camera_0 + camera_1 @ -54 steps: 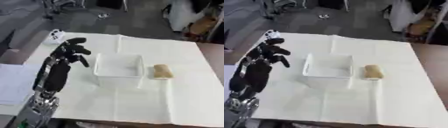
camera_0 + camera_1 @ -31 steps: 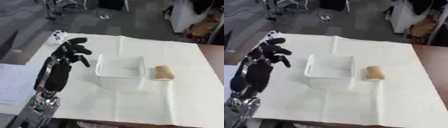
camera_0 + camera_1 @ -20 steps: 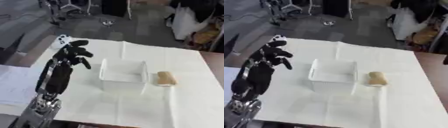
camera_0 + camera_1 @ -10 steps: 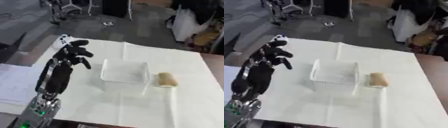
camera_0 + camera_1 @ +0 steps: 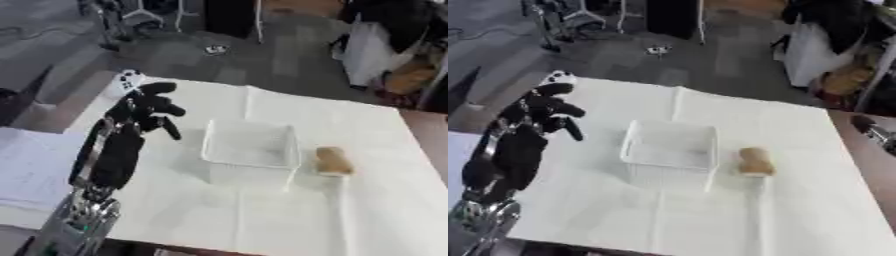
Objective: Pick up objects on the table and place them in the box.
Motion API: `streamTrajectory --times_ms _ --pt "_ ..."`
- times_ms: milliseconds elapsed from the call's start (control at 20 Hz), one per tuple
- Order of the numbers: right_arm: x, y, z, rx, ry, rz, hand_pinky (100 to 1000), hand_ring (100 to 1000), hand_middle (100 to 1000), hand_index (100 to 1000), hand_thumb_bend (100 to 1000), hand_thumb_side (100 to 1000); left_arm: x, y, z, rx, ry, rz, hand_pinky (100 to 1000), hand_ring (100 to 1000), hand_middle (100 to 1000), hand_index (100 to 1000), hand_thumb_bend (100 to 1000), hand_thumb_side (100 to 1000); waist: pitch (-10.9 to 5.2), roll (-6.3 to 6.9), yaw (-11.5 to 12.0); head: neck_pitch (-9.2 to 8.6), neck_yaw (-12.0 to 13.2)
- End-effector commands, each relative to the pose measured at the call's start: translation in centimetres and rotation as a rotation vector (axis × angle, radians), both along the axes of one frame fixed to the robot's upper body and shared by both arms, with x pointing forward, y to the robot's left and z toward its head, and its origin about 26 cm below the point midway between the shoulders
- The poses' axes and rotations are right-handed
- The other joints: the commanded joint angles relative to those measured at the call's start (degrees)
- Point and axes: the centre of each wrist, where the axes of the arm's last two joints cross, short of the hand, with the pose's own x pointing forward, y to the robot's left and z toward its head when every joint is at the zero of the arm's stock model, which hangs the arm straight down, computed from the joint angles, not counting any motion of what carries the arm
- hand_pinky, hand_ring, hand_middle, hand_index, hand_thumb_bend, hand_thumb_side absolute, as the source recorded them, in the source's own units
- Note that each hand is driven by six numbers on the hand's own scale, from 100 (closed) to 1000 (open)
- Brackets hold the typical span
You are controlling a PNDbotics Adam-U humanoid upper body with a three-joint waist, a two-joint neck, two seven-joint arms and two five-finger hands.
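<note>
Left eye: my left hand (image 5: 144,107) is raised left of the box (image 5: 250,152), fingers curled on nothing. It's parked clear of the box so the opening isn't blocked. Small white-and-black thing (image 5: 127,82) sits just beyond it at the cloth's edge.

Right eye: tan object (image 5: 753,161) lies just right of the box, so I'd take it with the right hand, of which only a bit (image 5: 871,129) shows at the edge; can't tell its fingers.

A tan oblong object (image 5: 332,161) lies just right of the white box (image 5: 250,150).

head stereo pair, looking down, table (image 5: 262,210)
</note>
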Motion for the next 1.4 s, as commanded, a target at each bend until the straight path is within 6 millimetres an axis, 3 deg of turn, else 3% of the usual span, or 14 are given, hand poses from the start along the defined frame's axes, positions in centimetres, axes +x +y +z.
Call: streamTrajectory --times_ms 50,200,850,1250,1400 --pt "1.0 -1.5 0.1 -0.068 0.029 -0.078 727 762 791 847 662 1000 -0.1 0.1 0.8 0.015 -0.021 -0.008 428 679 794 734 651 803 -0.83 0.04 0.1 0.01 -0.3" --pt "2.0 -1.9 -1.1 -0.056 0.102 -0.117 715 758 781 871 719 1000 -0.1 0.1 0.8 0.013 -0.02 -0.008 428 679 794 734 652 803 -0.98 -0.03 0.2 0.33 -0.1" --pt "4.6 1.3 -3.9 0.051 0.221 -0.093 700 755 772 897 679 1000 0.0 0.0 1.0 0.007 -0.024 -0.014 429 679 794 734 655 800 -1.1 0.0 0.8 0.74 -0.6" --pt "5.8 3.7 -4.0 0.087 0.211 -0.054 692 751 767 900 670 1000 0.0 0.0 1.0 0.008 -0.022 -0.018 428 679 794 734 654 801 -1.11 0.12 0.8 0.64 -1.2" --pt "6.3 4.6 -4.1 0.086 0.216 -0.052 698 753 769 898 672 1000 0.0 -0.1 1.0 0.006 -0.025 -0.023 428 679 794 734 656 800 -1.06 0.14 1.0 0.51 -2.7"
